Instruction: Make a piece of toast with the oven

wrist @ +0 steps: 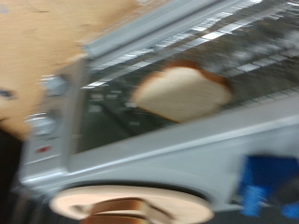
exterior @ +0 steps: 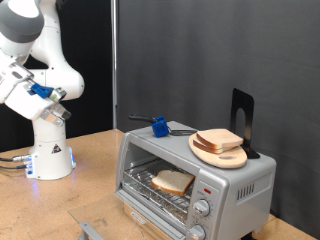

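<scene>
The oven (exterior: 238, 188) stands at the exterior view's lower right, a silver box with knobs on its right side. Its glass door looks folded down. A slice of toast (exterior: 172, 182) lies on the wire rack inside. The blurred wrist view shows the same slice (wrist: 182, 91) in the oven (wrist: 56, 140) from a distance. My gripper's hand (exterior: 22, 85) is at the exterior view's far left, high up and well away from the oven. Its fingers do not show in the wrist view, and nothing shows in the hand.
A round wooden plate (exterior: 228, 158) with two more bread slices (exterior: 218, 139) sits on the oven's top, also seen in the wrist view (wrist: 84, 201). A blue-handled tool (exterior: 159, 125) and a black stand (exterior: 243, 120) are beside it. The robot base (exterior: 50, 155) stands on the wooden table.
</scene>
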Available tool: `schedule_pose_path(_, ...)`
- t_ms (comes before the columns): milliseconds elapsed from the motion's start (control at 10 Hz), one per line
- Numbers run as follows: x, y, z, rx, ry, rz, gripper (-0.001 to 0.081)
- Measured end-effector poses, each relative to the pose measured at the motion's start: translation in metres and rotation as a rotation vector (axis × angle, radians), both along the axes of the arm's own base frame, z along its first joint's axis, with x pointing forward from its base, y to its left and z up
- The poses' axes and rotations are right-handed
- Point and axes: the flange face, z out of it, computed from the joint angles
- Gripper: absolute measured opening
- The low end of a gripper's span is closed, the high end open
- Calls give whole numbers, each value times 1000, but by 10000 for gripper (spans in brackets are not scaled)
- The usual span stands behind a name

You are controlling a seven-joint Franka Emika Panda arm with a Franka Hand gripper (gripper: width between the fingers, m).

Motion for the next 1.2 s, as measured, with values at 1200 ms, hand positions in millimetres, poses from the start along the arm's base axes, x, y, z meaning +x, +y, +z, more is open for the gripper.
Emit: schedule_pose_path(1200,0,0,-1,-207,187,376,808)
